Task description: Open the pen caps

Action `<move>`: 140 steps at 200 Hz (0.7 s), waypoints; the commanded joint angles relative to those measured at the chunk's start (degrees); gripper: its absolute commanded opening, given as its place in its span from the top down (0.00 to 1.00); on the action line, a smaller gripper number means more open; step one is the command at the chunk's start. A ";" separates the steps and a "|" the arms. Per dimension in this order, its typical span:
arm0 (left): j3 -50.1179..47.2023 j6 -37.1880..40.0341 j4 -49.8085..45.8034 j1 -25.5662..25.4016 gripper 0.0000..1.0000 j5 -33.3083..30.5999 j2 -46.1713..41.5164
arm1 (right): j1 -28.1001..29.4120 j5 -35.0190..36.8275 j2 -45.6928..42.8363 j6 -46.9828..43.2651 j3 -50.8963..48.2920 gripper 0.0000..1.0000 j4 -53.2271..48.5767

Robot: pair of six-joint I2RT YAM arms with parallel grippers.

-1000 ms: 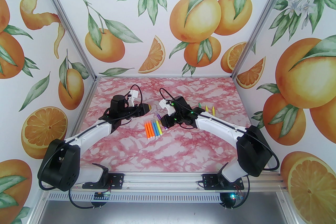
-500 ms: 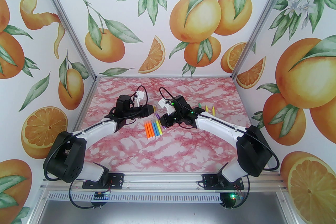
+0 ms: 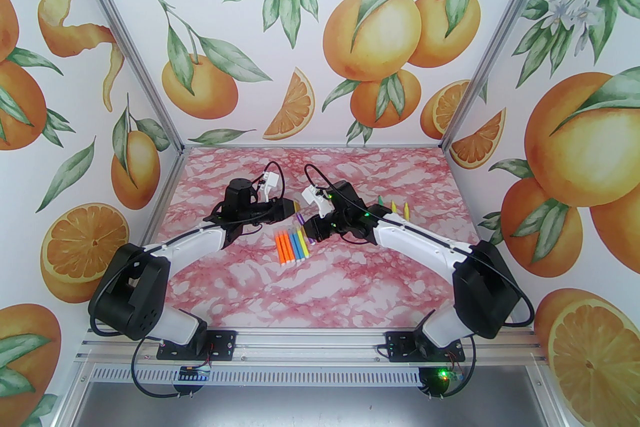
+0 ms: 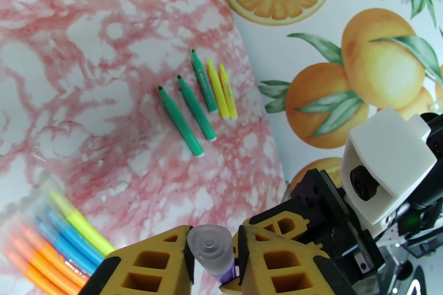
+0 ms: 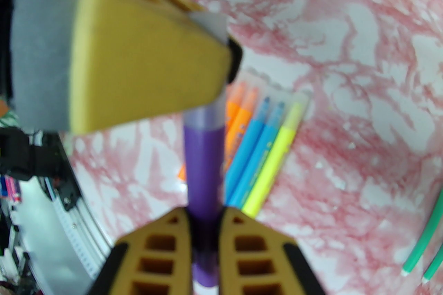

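The right jaws are closed tight on the barrel of a purple pen, which sticks straight out ahead of them. At the far end of that barrel, the left jaws are around the pen's clear cap but still slightly open, with its rounded tip poking out past their pads. The pen is held off the tabletop by the right jaws, and the cap looks seated on the barrel.

The step in hand appears to be pulling this cap off. It should go best if the two grips draw apart straight along the pen's axis, since any sideways drift would bend the thin barrel or wedge the cap. The cap is smooth and tapered, so it could squirt out of the left jaws. A firm squeeze and a steady pull, perhaps with a slight twist, looks safer than a jerk. The right jaws grip well back from the cap, so the barrel between could flex.

Just below and beyond the held pen lies a row of capped pens, orange, blue and yellow. A freed cap is best carried clear of them. Farther out from the left jaws, three green pens and two yellow pens lie with bare tips, apparently already opened.
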 commanded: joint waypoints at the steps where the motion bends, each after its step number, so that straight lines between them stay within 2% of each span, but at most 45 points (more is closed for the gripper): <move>1: 1.96 -0.41 3.11 -0.41 0.85 1.25 0.60 | -0.09 -0.08 -1.20 0.33 -0.32 0.91 1.68; 23: 2.08 -0.78 3.41 -0.42 0.93 1.31 0.51 | -0.19 -0.13 -1.04 0.23 -0.75 0.76 1.74; 61: 2.47 -1.09 3.43 -0.42 1.00 1.32 0.34 | -0.21 -1.58 0.19 0.19 -1.22 0.70 2.59; 96: 3.01 -0.34 2.27 -0.42 1.00 1.13 0.06 | -0.35 -1.92 0.32 0.32 -1.55 0.81 3.11; 130: 3.58 -0.05 1.77 0.00 1.00 0.65 0.02 | -0.69 -2.27 0.64 0.11 -2.05 1.00 2.12; 140: 4.26 0.58 0.74 0.71 1.00 0.43 -0.06 | -0.63 -2.48 0.65 -0.30 -2.36 1.00 1.30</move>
